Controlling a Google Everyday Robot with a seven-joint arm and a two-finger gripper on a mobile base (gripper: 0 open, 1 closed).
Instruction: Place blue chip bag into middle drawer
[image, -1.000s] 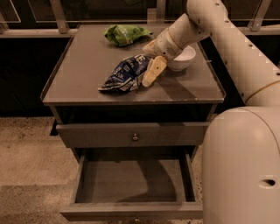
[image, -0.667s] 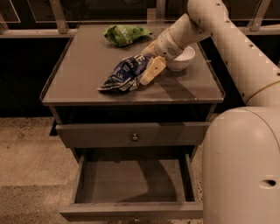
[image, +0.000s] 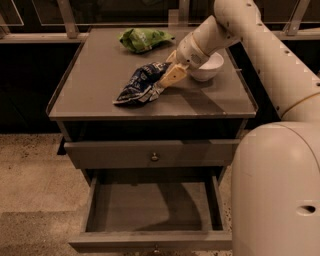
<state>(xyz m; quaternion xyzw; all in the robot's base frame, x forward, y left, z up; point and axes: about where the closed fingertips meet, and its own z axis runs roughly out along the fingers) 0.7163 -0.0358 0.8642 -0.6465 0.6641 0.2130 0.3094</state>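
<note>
Dark blue foil with white lettering and white patches marks the blue chip bag (image: 139, 85). It is crumpled and lies flat near the middle of the grey worktop (image: 95, 100), its long axis running from 8 o'clock to 2 o'clock. The gripper (image: 169, 79) is at the bag's 2 o'clock end, touching or overlapping the foil there. Whether it is open or clamped on the bag cannot be told. The pale arm (image: 260, 50) comes in from 2 o'clock, across the worktop's right side.

A green snack bag (image: 142, 39) lies at 12 o'clock from the blue one, near the back edge and well apart from it. A white bowl (image: 209, 67) sits at 2 o'clock, just behind the gripper. Bare worktop spreads from the bag toward 9 o'clock and toward 6 o'clock, up to the front edge.

Below that edge is a closed grey drawer front (image: 110, 152) with a small round knob (image: 154, 157). Under it, at 6 o'clock from the bag, the middle drawer (image: 150, 210) stands pulled out, its flat grey floor bare between low side walls. The robot's large pale body (image: 275, 190) stands close against the drawer's 3 o'clock side.

Compared with the earlier frames, the bag lies in the same spot, the gripper is in almost the same place, and the drawer is open as before.
</note>
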